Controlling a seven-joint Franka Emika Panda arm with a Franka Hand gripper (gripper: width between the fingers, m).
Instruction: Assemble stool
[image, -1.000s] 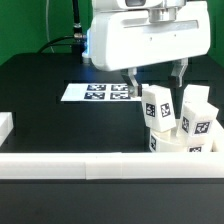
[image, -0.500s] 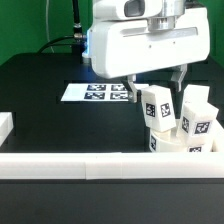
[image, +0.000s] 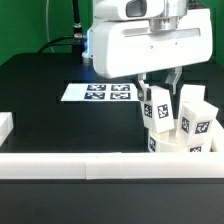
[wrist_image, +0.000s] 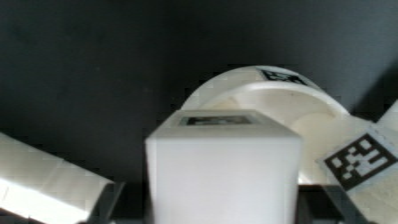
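Note:
The stool's round white seat (image: 172, 146) lies at the exterior view's lower right, against the front rail. Three blocky tagged legs stand upright on it. My gripper (image: 160, 88) has come down over the left leg (image: 157, 108) and is shut on its top, one finger on each side. The other two legs stand just to its right, untouched. In the wrist view the held leg (wrist_image: 222, 165) fills the space between the dark fingers (wrist_image: 118, 208) of my gripper (wrist_image: 217, 212). The seat's curved rim (wrist_image: 267, 92) and another leg's tag (wrist_image: 361, 157) show beyond it.
The marker board (image: 100, 92) lies flat on the black table behind and to the left of the seat. A long white rail (image: 90, 165) runs along the front edge, with a short white piece (image: 5, 125) at the far left. A green backdrop stands behind.
The fingers stood wide apart on either side of the leg's top. They have now closed onto it. The arm and the parts have barely shifted.

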